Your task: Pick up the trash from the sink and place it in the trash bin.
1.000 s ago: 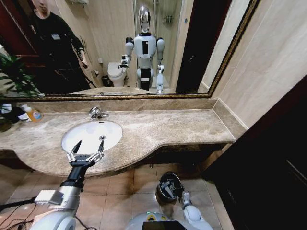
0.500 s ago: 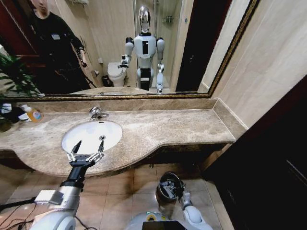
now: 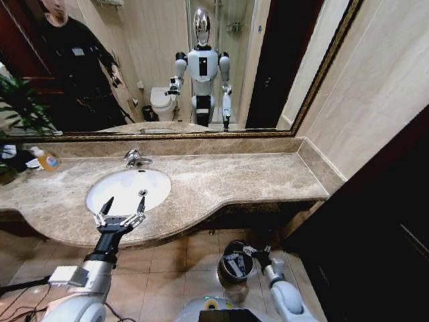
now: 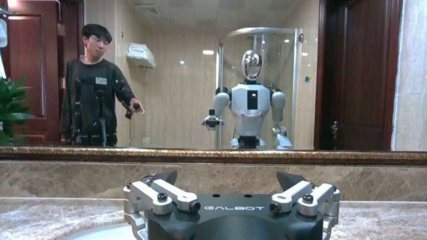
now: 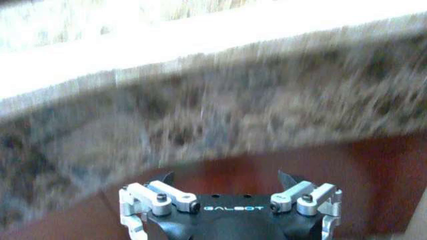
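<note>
left end effector [image 3: 120, 209] hovers over the near rim of the sink [image 3: 161, 182], at about 7 o'clock in the head view, its two dark-tipped fingers [image 3: 107, 204] spread wide with nothing between them. in the left wrist view the same end effector [image 4: 227, 181] sits low in the picture, fingertips apart and empty, with the counter [image 4: 40, 217] and a mirror beyond it; a pale sliver of the sink [image 4: 100, 232] is cut off at the picture's edge.

right end effector [image 3: 258, 255] is well above the tiled floor [image 3: 201, 251] and moving up, at about 6 o'clock in the head view, just beside the trash bin [image 3: 236, 263]. it is too small and dark there to tell from that view how its fingers stand. in the right wrist view the right end effector [image 5: 227, 181] shows fingertips spread wide and empty, under the blurred marble edge of the counter [image 5: 200, 115].

the sink is a white oval basin set in the beige marble counter [image 3: 255, 176], with a chrome faucet [image 3: 136, 158] at its far rim. the basin looks bare and white; no trash can be made out in it. the trash bin stands on the floor under the counter's front edge, dark and round, with a few pale scraps [image 3: 232, 266] inside that are hard to identify.

a yellow-orange bottle [image 3: 45, 159] lies on the counter at about 9 o'clock.
</note>
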Motion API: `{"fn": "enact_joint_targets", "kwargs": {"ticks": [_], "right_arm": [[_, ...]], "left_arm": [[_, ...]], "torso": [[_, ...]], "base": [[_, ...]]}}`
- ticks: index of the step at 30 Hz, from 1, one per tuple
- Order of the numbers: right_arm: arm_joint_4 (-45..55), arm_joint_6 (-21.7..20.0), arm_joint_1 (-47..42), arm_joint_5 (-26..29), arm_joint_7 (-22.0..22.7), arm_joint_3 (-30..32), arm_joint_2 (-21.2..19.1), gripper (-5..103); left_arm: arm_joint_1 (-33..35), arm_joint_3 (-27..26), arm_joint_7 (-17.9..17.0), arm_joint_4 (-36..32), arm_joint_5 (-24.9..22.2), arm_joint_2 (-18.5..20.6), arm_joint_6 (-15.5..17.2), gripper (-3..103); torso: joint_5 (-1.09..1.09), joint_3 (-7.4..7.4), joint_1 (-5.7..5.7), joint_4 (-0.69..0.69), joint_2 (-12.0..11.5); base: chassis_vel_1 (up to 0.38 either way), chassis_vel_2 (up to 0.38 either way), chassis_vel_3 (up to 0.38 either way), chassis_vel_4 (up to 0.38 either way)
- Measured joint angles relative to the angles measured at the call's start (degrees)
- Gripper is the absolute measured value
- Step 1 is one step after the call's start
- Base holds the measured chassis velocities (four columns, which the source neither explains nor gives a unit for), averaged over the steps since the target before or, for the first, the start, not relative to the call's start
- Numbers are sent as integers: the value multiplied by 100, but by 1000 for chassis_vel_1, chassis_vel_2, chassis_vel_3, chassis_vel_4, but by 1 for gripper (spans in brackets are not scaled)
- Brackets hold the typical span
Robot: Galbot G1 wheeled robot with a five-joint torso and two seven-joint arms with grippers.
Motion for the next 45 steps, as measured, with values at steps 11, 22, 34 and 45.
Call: {"fn": "enact_joint_targets", "kwargs": {"ticks": [11,22,34,45], "right_arm": [[2036,-528,-592,222,146,583,374,100],[3459,-434,-637,86,338,596,358,100],[3381,-382,-553,-728,-365,1082,313,100],[3348,-666,-602,-877,-42,1028,279,100]], "left_arm": [[0,0,0,0,0,0,0,100],[0,0,0,0,0,0,0,100],[0,0,0,0,0,0,0,100],[0,0,0,0,0,0,0,100]], "torso": [[0,0,0,0,0],[-1,0,0,0,0],[0,0,0,0,0],[0,0,0,0,0]], "base": [[0,0,0,0],[0,0,0,0],[0,0,0,0],[0,0,0,0]]}}
